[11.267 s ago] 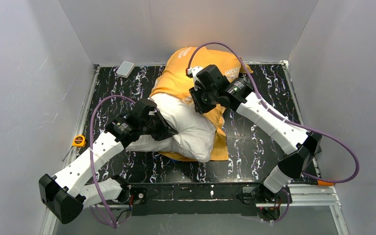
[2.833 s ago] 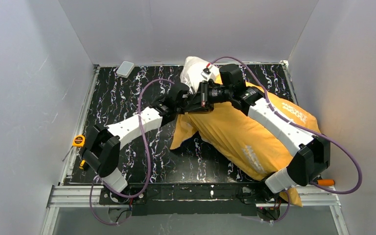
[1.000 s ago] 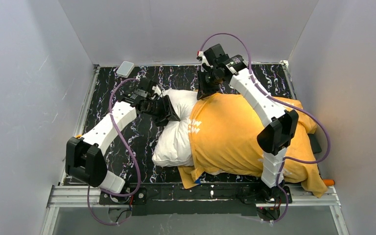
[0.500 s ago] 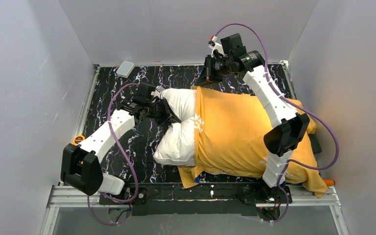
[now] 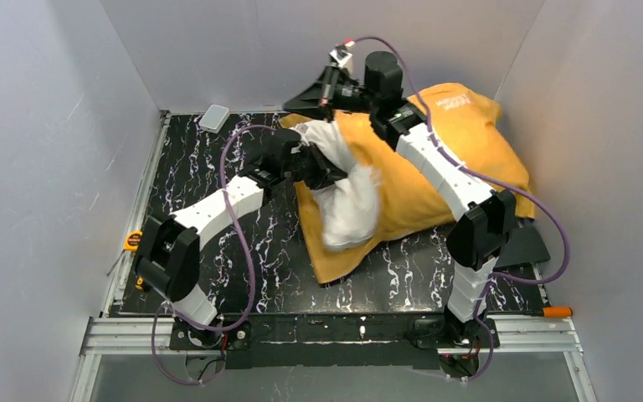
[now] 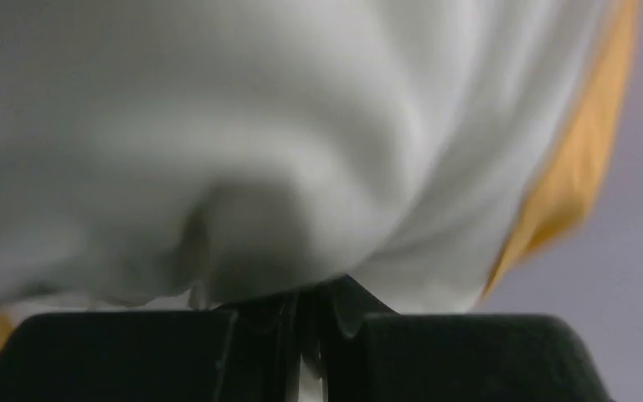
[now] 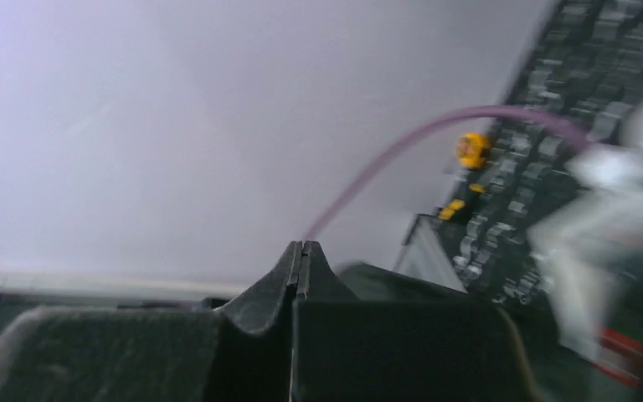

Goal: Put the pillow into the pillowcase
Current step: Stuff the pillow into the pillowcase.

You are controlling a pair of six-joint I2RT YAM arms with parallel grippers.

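- The pillow (image 5: 350, 201) is lying across the middle of the surface (image 5: 209, 180). Most of it is sitting inside the pillowcase (image 5: 435, 167), which is stretching orange side up toward the far right corner. One white end is sticking out on the left.
- We are judging this as the stuffing step: most of the pillow is in, but that last end is not.
- The left tool (image 5: 331, 173) is pinching the exposed end, its jaws nearly together on white cloth.
- The right tool (image 5: 300, 100) is hanging raised over the far edge, jaws pressed together, and we are seeing no cloth between them.
- The next move, we are thinking, calls for the right tool taking the case's hem and drawing it over while the left pushes in.
- The left wrist view is showing the white fabric bunched above the fingers (image 6: 134, 360), which the top view is hiding. The right wrist view is showing the meeting jaws, the purple cable, the wall and the yellow tape measure.
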